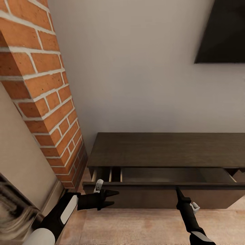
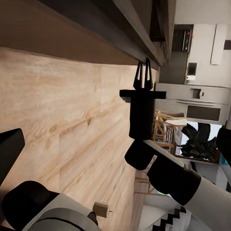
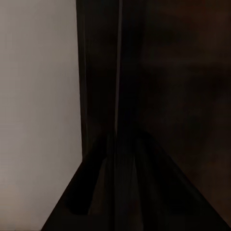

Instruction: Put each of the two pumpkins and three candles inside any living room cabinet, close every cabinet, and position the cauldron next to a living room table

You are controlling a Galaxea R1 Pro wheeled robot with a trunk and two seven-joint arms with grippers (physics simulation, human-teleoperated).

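The dark-brown cabinet (image 1: pixel 163 149) stands against the wall, with its long drawer (image 1: pixel 153 185) pulled partly out. What shows of the drawer's inside (image 1: pixel 163 174) holds nothing. My right gripper (image 1: pixel 177 190) points up at the drawer front's top edge with its fingers together. The left wrist view shows the same gripper (image 2: pixel 143 72) with its tips at the cabinet's edge (image 2: pixel 72 24). In the right wrist view the dark cabinet wood (image 3: pixel 183 96) is very near. My left gripper (image 1: pixel 114 198) hovers open by the drawer's left end, holding nothing. The pumpkins, candles, cauldron and table are out of view.
A red brick column (image 1: pixel 44 95) rises just left of the cabinet. A black TV (image 1: pixel 224 30) hangs on the wall above it. Wood floor (image 1: pixel 143 228) lies in front. Kitchen appliances (image 2: pixel 202 96) and a plant (image 2: pixel 197 144) stand far off.
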